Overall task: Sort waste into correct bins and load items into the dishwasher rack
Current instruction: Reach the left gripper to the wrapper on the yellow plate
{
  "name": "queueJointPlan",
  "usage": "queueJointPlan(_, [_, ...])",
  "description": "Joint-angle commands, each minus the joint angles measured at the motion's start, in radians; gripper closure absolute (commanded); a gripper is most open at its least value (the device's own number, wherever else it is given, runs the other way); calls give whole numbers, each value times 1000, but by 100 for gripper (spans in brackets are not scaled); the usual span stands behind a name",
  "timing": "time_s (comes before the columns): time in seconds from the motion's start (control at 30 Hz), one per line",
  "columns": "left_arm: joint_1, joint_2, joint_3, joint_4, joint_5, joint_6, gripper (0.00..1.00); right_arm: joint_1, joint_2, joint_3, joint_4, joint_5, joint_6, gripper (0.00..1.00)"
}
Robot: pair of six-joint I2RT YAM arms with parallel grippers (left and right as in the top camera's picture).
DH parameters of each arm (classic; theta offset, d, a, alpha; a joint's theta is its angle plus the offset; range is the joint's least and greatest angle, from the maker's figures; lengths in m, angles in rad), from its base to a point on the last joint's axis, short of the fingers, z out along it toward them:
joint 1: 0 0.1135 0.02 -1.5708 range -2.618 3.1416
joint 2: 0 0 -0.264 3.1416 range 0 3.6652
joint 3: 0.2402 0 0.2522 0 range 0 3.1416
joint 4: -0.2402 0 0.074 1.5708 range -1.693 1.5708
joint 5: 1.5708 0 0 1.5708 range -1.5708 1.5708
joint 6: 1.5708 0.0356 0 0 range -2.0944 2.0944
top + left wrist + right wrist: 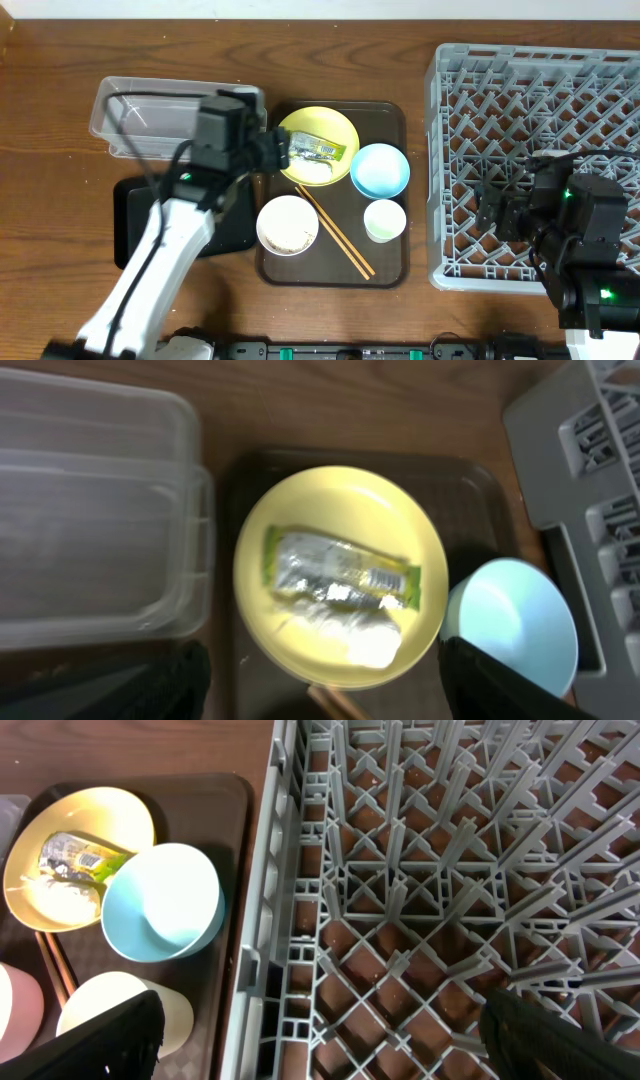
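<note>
The yellow plate (318,145) sits on the brown serving tray (392,118) and holds the green-and-yellow wrapper (317,150) and a crumpled white tissue or wrapper. They also show in the left wrist view: plate (300,510), wrapper (340,567), crumpled white waste. My left gripper (275,150) is open and empty, hovering at the plate's left edge. The light blue bowl (380,170), white bowl (288,225), pale cup (385,220) and chopsticks (335,232) lie on the tray. My right gripper (500,205) is open and empty over the grey rack (600,80).
The clear tub (140,115) stands at the back left. The black tray (135,215) lies in front of it, partly under my left arm. The rack's left wall (265,920) runs beside the serving tray.
</note>
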Motion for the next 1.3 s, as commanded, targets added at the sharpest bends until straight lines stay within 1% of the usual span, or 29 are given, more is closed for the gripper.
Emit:
queueJointPlan(0.0, [-37,88,19,49,-24,-114,24,14,-4,10,-2,-7,10,1])
queueJointPlan(0.17, [-70,206,19,82,-23,-313,24,14,-3,10,-11,-7,10,1])
queueJointPlan(0.3, [-88,266,19,95,-19,-422,24,14,-3,10,-18,-7,10,1])
queueJointPlan(0.37, [-98,286,19,102,-18,-453,24,14,-3,10,-19,-7,10,1])
queueJointPlan(0.53, [-126,330,19,144,-20,-454,25,14,-3,10,-24,-7,10,1])
queueJointPlan(0.77, [-159,375,19,154,-29,-455,25,14,-3,10,-24,-7,10,1])
queueJointPlan(0.83, [-160,385,19,169,-28,-456,26,14,-3,10,-24,-8,10,1])
queueJointPlan(0.87, [-160,390,19,177,-29,-458,29,14,-3,10,-24,-8,10,1])
queueJointPlan(1.0, [-160,422,19,192,-50,-462,32,14,-3,10,-24,-8,10,1])
queueJointPlan(1.27, [-171,461,19,198,-51,-461,33,14,-3,10,-23,-8,10,1])
